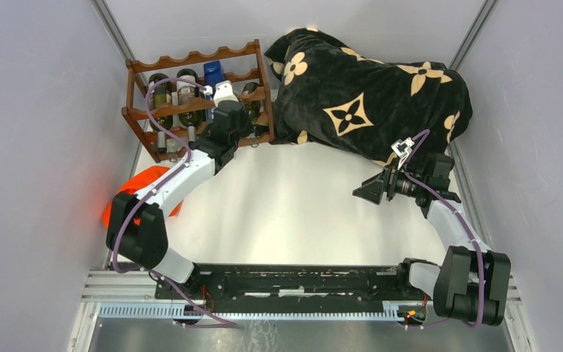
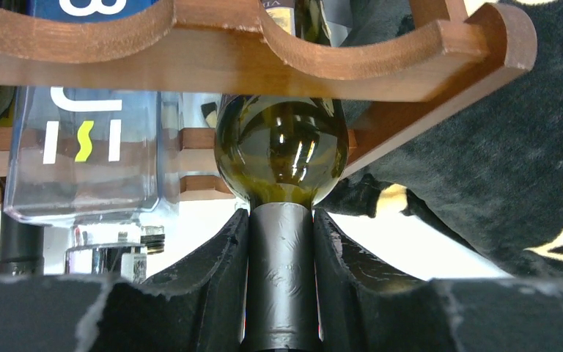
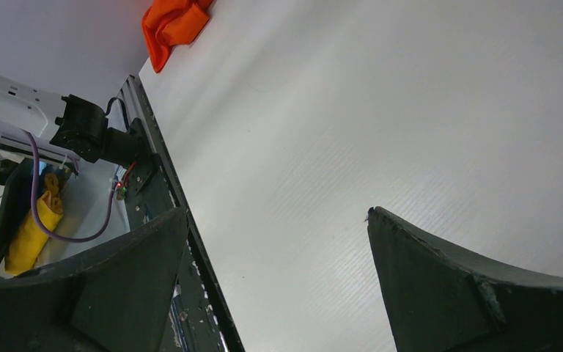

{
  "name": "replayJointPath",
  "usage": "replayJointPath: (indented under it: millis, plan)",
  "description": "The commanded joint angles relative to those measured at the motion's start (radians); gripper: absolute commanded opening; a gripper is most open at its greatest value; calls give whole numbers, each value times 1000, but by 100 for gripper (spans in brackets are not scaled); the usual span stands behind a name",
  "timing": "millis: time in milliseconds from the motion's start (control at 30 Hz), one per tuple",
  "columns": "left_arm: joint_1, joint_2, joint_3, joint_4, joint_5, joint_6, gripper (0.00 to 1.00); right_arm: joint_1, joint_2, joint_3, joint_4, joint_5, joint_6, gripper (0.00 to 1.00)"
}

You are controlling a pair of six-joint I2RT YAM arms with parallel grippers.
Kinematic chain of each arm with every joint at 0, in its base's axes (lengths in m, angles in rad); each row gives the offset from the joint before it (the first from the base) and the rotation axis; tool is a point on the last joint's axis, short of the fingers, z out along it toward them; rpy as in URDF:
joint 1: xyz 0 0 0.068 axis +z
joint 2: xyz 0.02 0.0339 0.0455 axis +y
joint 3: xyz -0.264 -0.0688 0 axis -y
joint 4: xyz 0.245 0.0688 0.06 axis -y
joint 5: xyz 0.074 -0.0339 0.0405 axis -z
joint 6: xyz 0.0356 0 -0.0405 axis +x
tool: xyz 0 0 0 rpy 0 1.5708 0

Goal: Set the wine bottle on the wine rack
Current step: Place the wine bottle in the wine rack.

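my left pincer (image 2: 281,224) grips the wine bottle (image 2: 282,150) by its neck. its body lies straight ahead of me, tucked under a scalloped rail of the wine rack (image 2: 212,66). i judge this the seating step: next, settle it, then release gently. my right pincer (image 3: 277,216) gapes wide, empty.

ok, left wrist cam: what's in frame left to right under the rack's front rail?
clear bottle with white lettering → green wine bottle, its neck gripped in the left pincer → black patterned blanket. The dark bottle neck at far left overlaps the clear bottle, so it is left out.
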Motion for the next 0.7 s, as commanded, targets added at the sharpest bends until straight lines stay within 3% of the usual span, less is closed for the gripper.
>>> replayJointPath:
  millis: [0, 300, 667]
  plan:
    - [-53, -90, -63, 113, -95, 92, 2, -5, -20, 42, 18, -28, -16, 98]
    - [-184, -108, -205, 305, -325, 174, 2, -5, -21, 43, 17, -30, -15, 98]
    - [-223, -31, -279, 488, -419, 245, 2, -6, -22, 44, 13, -40, -17, 98]
